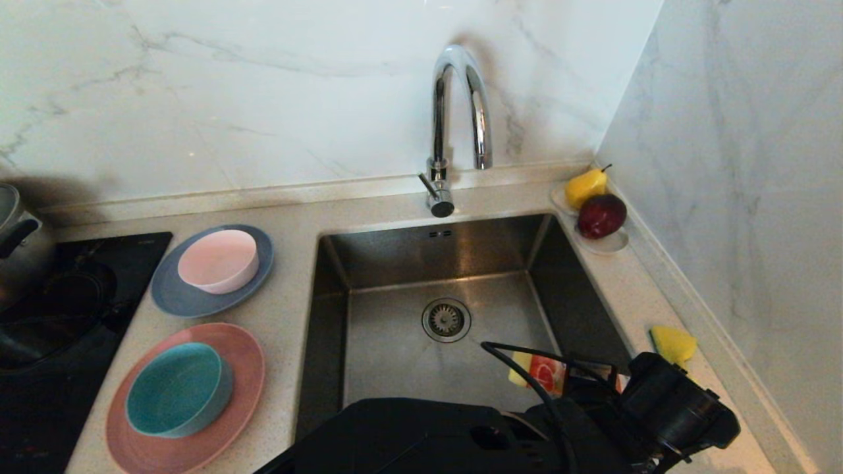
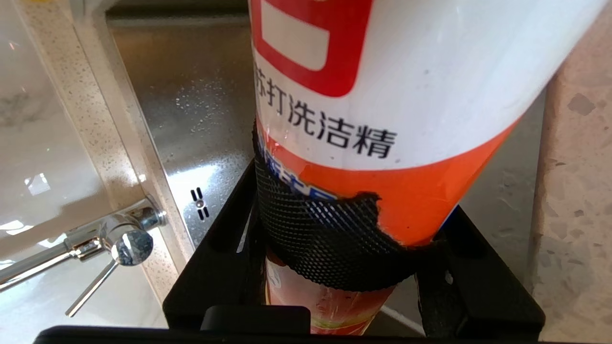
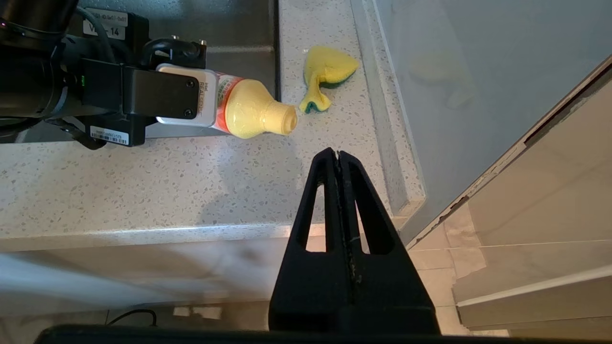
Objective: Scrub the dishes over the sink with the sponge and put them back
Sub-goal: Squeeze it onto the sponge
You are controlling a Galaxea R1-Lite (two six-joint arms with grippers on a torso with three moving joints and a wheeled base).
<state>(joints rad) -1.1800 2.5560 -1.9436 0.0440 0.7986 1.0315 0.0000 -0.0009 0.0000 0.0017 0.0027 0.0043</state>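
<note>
The left arm (image 1: pixel 658 415), low beside the sink (image 1: pixel 329 263), is matte black with a rounded, drum-like wrist housing and thin black cables looping over it. White barcode stickers, a small green light and a silver camera plate with small screws sit on it. The right gripper (image 3: pixel 338 154) has black, tapered fingers with long triangular cut-outs.

Bright even light, glare on faucet (image 1: pixel 454 112), dark shadow over stove (image 1: pixel 59 309), edges bowed
</note>
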